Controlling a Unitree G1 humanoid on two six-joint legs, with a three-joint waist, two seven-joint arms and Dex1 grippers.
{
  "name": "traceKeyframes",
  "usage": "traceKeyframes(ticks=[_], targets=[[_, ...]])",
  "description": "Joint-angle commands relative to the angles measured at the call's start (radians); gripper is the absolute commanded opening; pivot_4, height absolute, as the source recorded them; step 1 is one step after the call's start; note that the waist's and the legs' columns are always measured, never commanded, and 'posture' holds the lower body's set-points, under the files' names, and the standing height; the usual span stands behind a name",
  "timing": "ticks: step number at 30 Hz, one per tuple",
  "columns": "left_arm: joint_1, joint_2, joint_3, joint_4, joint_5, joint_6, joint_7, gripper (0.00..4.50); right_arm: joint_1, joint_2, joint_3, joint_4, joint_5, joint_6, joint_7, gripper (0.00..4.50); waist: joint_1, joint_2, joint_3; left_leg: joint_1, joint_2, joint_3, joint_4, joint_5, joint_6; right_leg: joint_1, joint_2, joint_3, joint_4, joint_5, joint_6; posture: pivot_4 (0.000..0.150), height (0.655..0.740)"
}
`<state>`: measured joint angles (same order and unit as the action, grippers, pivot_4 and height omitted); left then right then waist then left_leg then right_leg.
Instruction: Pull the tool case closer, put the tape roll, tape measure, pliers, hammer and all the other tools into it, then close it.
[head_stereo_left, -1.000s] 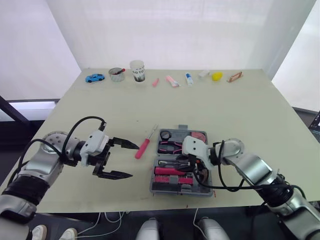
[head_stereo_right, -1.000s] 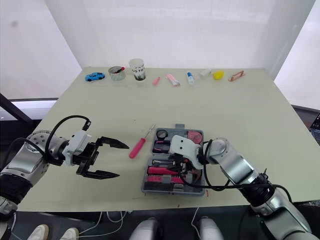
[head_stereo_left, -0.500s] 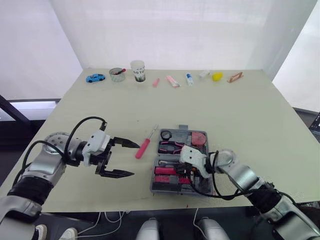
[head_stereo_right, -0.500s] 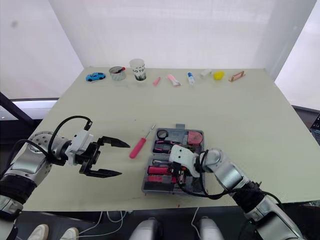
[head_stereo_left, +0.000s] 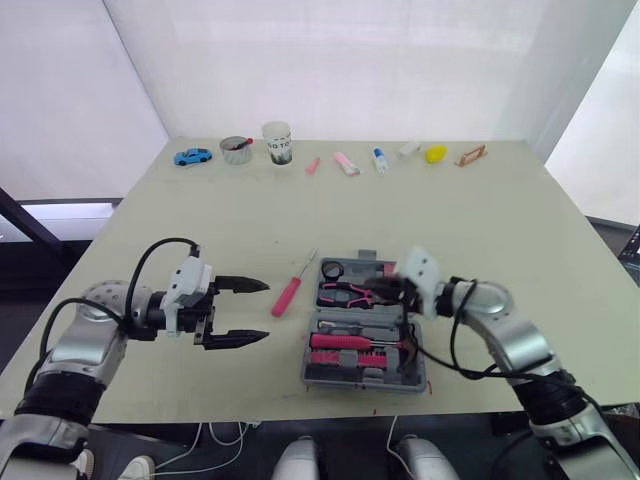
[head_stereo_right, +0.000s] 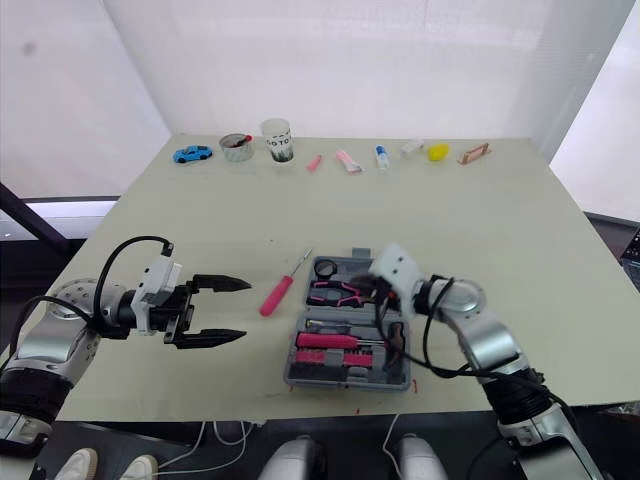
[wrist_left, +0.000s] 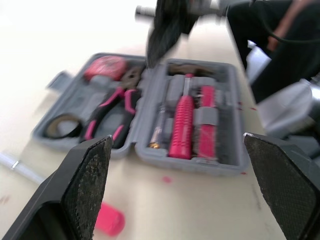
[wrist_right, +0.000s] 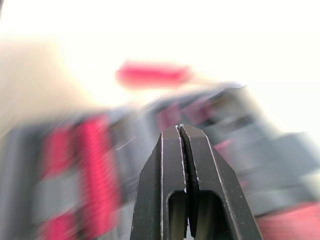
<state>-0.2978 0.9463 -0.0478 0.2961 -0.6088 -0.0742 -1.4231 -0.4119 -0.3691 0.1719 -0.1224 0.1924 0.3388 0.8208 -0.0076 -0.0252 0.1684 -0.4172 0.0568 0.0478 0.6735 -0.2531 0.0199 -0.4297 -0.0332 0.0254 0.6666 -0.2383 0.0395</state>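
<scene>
Left gripper (head_stereo_left: 262, 311): jaws spread wide and empty, left of the screwdriver (head_stereo_left: 287, 297). Right gripper (wrist_right: 181, 129): jaws pressed together, holding nothing, above the open case (head_stereo_left: 360, 381), which lies on the near surface (head_stereo_left: 450, 220) with pliers (head_stereo_left: 345, 293) inside.

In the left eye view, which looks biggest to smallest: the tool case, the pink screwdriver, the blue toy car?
1. tool case
2. pink screwdriver
3. blue toy car, but it sits farthest from the camera, so that's unsure.
</scene>
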Motion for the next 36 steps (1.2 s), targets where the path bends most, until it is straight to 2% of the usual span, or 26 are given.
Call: traceKeyframes(ticks=[1,6,7,9,11,14,15,16,17,25,29,33,36], targets=[[0.041,-0.024,0.109,-0.04,-0.002,0.051,0.102,4.5,0.084,-0.019,-0.169,-0.055,0.108,-0.058,-0.016,0.04,0.001,0.0,0.0,0.0,0.0,0.0,0.0,0.0,0.0,0.0,0.0,0.0,0.0,0.0,0.0,0.15,0.74],[0.115,-0.083,0.216,-0.05,0.004,0.093,0.235,4.5,0.23,-0.072,-0.344,-0.045,0.157,-0.128,-0.044,0.04,-0.003,0.0,0.0,0.0,0.0,0.001,0.0,0.0,0.0,0.0,0.0,0.001,-0.001,0.0,0.0,0.15,0.74],[0.128,-0.099,0.237,-0.05,0.006,0.095,0.258,4.5,0.26,-0.075,-0.378,-0.045,0.173,-0.138,-0.048,0.27,-0.003,0.0,0.0,0.001,0.0,0.001,0.0,0.0,0.0,0.001,0.0,0.001,0.0,0.0,0.0,0.15,0.74],[0.157,-0.123,0.275,-0.058,0.003,0.108,0.296,4.5,0.322,-0.086,-0.439,-0.042,0.193,-0.164,-0.049,0.89,-0.003,0.0,0.0,0.001,0.0,0.001,0.0,0.0,0.0,0.001,0.0,0.001,0.0,0.0,0.0,0.15,0.74],[0.203,-0.147,0.323,-0.06,-0.001,0.113,0.33,4.5,0.408,-0.089,-0.511,-0.054,0.217,-0.194,-0.052,1.75,-0.003,0.0,0.0,0.002,0.0,0.001,0.0,0.0,0.0,0.001,0.0,0.001,0.0,0.0,0.0,0.15,0.74],[0.273,-0.176,0.383,-0.066,0.013,0.105,0.374,4.5,0.516,-0.089,-0.599,-0.068,0.256,-0.232,-0.048,3.36,-0.005,0.0,0.0,0.002,0.0,0.002,-0.001,0.0,0.0,0.001,0.0,0.002,0.0,0.0,0.0,0.15,0.74],[0.298,-0.185,0.4,-0.067,0.021,0.097,0.385,4.5,0.554,-0.087,-0.624,-0.068,0.26,-0.25,-0.046,3.69,-0.006,0.0,0.0,0.003,0.0,0.002,-0.001,0.0,0.0,0.001,0.0,0.002,0.0,0.0,0.0,0.15,0.74],[0.322,-0.193,0.415,-0.066,0.027,0.091,0.394,4.5,0.589,-0.084,-0.644,-0.069,0.266,-0.263,-0.045,4.32,-0.006,0.0,-0.001,0.003,0.0,0.002,-0.001,0.0,0.0,0.001,0.0,0.002,0.0,0.0,0.0,0.15,0.74],[0.344,-0.202,0.428,-0.065,0.032,0.084,0.401,4.5,0.623,-0.078,-0.662,-0.071,0.273,-0.277,-0.043,4.47,-0.006,0.0,-0.001,0.004,0.0,0.002,-0.001,0.0,0.0,0.002,0.0,0.002,0.0,0.0,0.0,0.15,0.74],[0.509,-0.245,0.523,-0.059,0.065,0.043,0.442,4.5,0.885,0.012,-0.775,-0.095,0.32,-0.381,-0.059,4.47,-0.005,0.0,-0.003,0.007,0.0,0.002,-0.001,0.0,0.0,0.005,-0.001,0.002,0.0,-0.002,-0.004,0.15,0.74],[0.539,-0.272,0.526,-0.095,0.066,0.058,0.453,4.5,0.973,0.054,-0.807,-0.077,0.333,-0.423,-0.072,4.47,-0.004,0.001,-0.006,0.021,0.003,0.002,-0.003,-0.001,-0.001,0.017,-0.004,0.002,-0.004,-0.005,0.0,0.15,0.74],[0.516,-0.287,0.497,-0.122,0.091,0.075,0.479,4.5,1.041,0.017,-0.778,-0.044,0.342,-0.396,0.01,4.47,-0.004,0.001,-0.009,0.022,0.005,0.001,-0.003,-0.002,-0.004,0.017,-0.007,0.003,-0.004,-0.005,0.0,0.15,0.74],[0.492,-0.292,0.474,-0.153,0.109,0.1,0.508,4.5,1.036,-0.025,-0.78,-0.039,0.364,-0.374,0.039,4.47,-0.004,0.002,-0.012,0.022,0.004,0.002,-0.003,-0.002,-0.004,0.017,-0.013,0.002,-0.004,-0.005,0.0,0.15,0.74]])
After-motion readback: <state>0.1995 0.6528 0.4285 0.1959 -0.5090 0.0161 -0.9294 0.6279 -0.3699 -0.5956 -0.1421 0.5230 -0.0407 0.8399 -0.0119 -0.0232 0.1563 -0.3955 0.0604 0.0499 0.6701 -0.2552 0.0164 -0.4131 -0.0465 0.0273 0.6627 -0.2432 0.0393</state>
